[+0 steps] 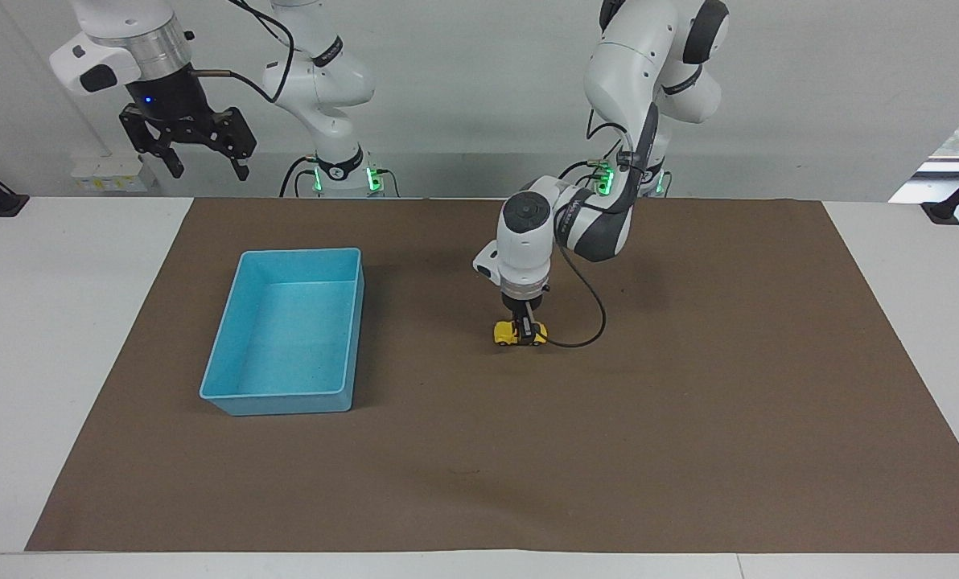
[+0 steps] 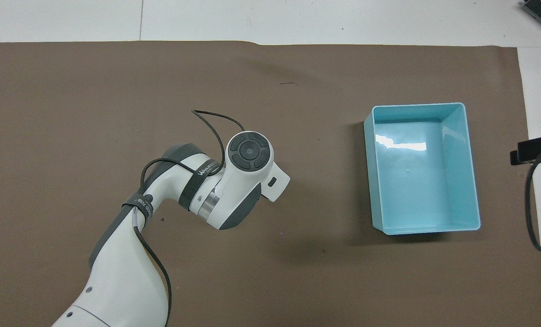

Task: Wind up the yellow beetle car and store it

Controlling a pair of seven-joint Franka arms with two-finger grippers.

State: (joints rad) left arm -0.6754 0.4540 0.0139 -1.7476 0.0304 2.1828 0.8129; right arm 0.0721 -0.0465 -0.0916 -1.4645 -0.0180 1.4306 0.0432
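Note:
The yellow beetle car [image 1: 505, 334] stands on the brown mat near the middle of the table, beside the blue bin and toward the left arm's end from it. My left gripper [image 1: 528, 330] points straight down and is down on the car at mat level, with yellow showing on both sides of it. In the overhead view the left arm's wrist [image 2: 248, 152] hides the car. My right gripper [image 1: 204, 161] is open and empty, and it waits high above the table's edge at the right arm's end.
An empty light-blue bin [image 1: 220, 386] stands on the mat toward the right arm's end; it also shows in the overhead view [image 2: 473, 225]. A black cable [image 1: 596, 322] loops from the left wrist beside the car. The brown mat [image 1: 689, 442] covers most of the table.

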